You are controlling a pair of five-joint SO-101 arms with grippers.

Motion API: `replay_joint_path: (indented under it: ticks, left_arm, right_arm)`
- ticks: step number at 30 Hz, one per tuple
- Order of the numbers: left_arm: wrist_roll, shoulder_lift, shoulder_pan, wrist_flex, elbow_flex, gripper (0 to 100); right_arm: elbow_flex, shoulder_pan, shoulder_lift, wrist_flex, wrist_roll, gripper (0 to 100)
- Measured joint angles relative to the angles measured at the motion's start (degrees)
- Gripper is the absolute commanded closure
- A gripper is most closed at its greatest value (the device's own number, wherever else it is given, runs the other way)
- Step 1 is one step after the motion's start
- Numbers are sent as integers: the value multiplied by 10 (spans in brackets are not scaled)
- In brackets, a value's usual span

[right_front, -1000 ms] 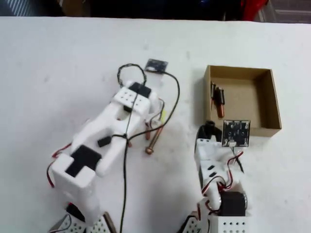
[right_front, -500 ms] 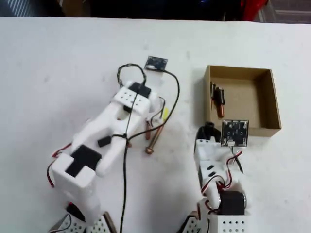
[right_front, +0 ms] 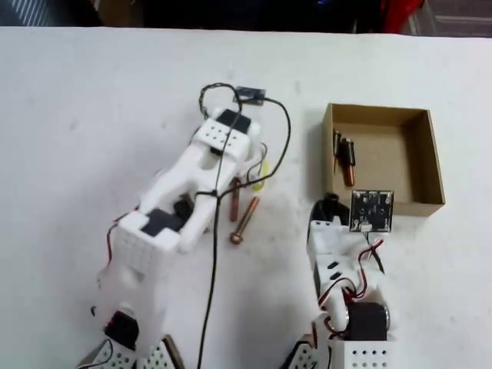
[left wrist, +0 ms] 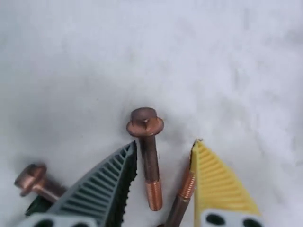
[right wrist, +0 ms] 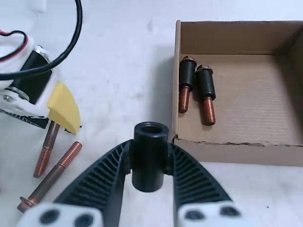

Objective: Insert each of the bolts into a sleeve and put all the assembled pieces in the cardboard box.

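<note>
left arm [right_front: 192,181] has stretched forward over the white table [right_front: 84,92] (dark room [right_front: 231,11] behind).

Bright, even light falls on the white table [right_front: 84,100], which looks nearly washed out in the high view, while the room beyond its far edge is dark. Shadows are short and soft, so the light probably comes from overhead. The cardboard box [right_front: 435,157] is faintly shaded along its inner walls. A dim grey shade lies beneath the left tool [left wrist: 164,143].

The grey finger [left wrist: 99,189] hides most of one bolt's [left wrist: 32,178] shank
</note>
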Motion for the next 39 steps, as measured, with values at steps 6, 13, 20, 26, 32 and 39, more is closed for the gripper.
replay_joint_path:
  ticks: [6, 13, 20, 26, 32, 39]
  left_arm:
    - [0, 69, -5, 45, -84, 889]
    - [1, 94, -6, 51, -128, 898]
    - [1, 94, -6, 53, -128, 919]
    - [1, 93, -5, 47, -109, 977]
    - [1, 92, -5, 47, -109, 980]
    - [0, 84, -5, 106, -115, 980]
  right_arm:
    - [0, 0, 0, 0, 0, 981]
    - [0, 0, 0, 0, 0, 981]
    - [0, 1, 0, 0, 0, 981]
    - [0, 0, 0, 0, 0, 981]
    - [0, 0, 0, 0, 0, 981]
    - [0, 0, 0, 0, 0, 981]
